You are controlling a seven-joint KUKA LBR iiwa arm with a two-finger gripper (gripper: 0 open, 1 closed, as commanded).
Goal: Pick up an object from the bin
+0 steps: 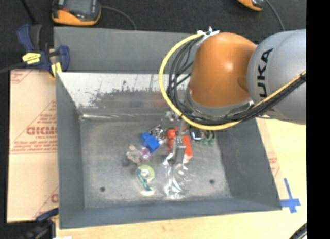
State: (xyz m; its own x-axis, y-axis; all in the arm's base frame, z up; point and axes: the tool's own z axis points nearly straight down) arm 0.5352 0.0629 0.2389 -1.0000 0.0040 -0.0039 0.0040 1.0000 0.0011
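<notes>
Mid-bin (69, 145), one blue block (150, 141) (one wrapper (175, 181))

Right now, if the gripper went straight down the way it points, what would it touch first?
Probably the clear plastic wrapper just under the gripper, beside an orange piece; depth is hard to judge from above.

Grey arm (281, 73), blk "UKA" lettering (262, 73), orange dome cover (221, 68), yel & blk cable loops (170, 75).
</notes>
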